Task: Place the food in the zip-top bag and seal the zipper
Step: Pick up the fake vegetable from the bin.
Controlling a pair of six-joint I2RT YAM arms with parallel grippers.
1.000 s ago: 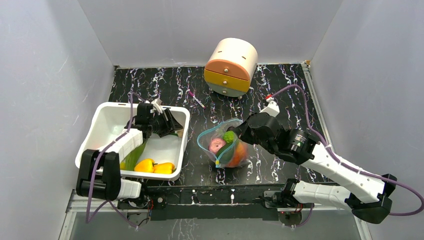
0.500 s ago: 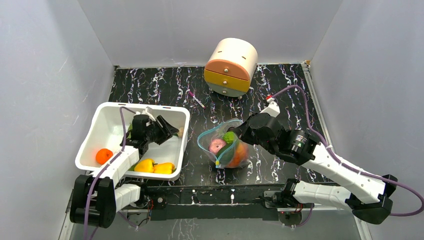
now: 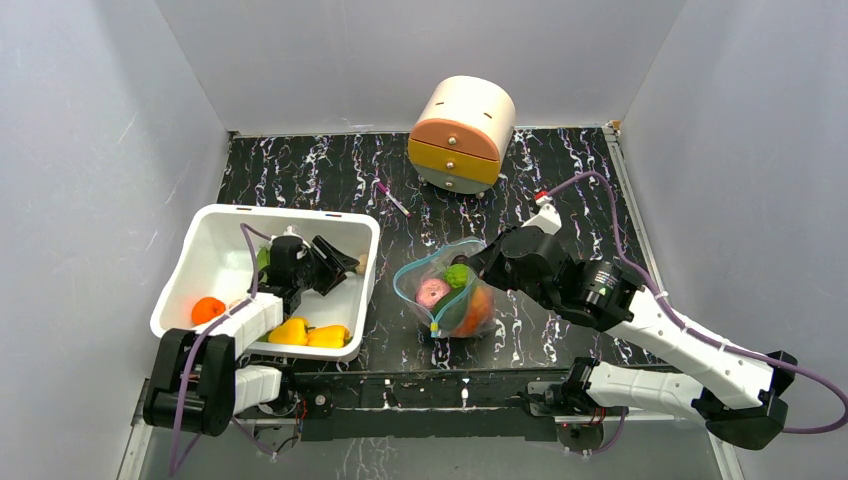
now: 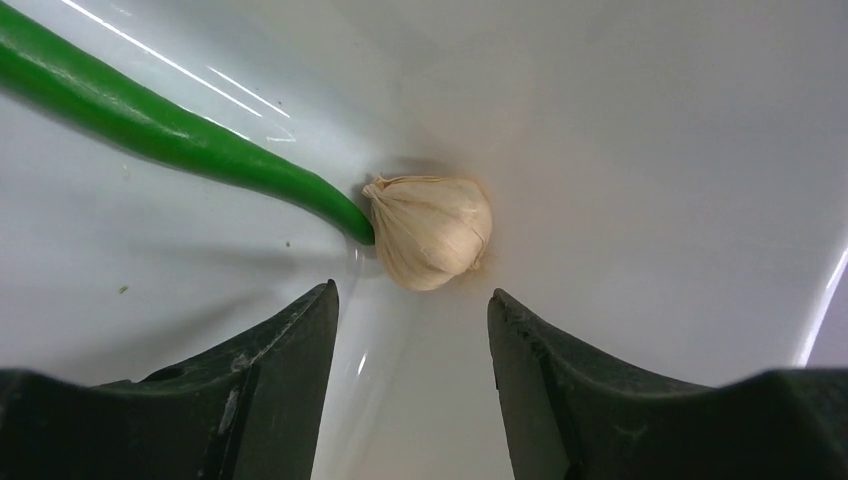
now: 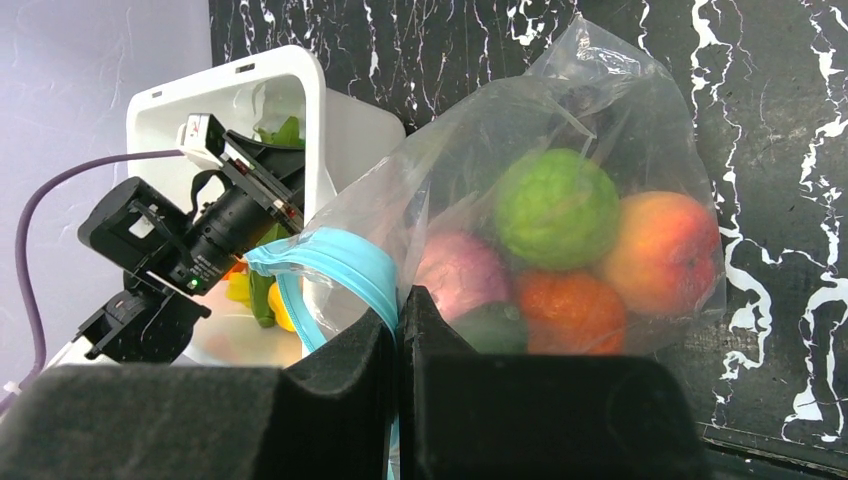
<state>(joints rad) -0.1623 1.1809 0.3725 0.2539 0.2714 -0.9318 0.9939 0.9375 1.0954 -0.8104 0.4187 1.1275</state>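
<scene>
The clear zip-top bag (image 3: 455, 300) lies on the black table and holds a green round fruit (image 5: 555, 205), a red-orange fruit (image 5: 660, 250), an orange one (image 5: 570, 310) and a pink-purple one (image 5: 460, 270). Its mouth stands open, and the blue-green zipper (image 5: 340, 260) has a yellow piece (image 3: 436, 326). My right gripper (image 5: 400, 300) is shut on the bag's rim strip. My left gripper (image 4: 410, 292) is open and empty inside the white tub (image 3: 215, 215), just short of a garlic bulb (image 4: 432, 230) that touches a long green piece (image 4: 170, 130).
The tub also holds yellow peppers (image 3: 305, 333), an orange fruit (image 3: 207, 310) and green leaf (image 3: 263, 258). A round cream and orange drawer unit (image 3: 462, 135) stands at the back. A pink pen (image 3: 392, 198) lies near it. Grey walls close in on three sides.
My left arm has dropped lower in the tub and its gripper has swung toward the tub's right wall, uncovering the orange fruit. The right arm and the bag have stayed still.
</scene>
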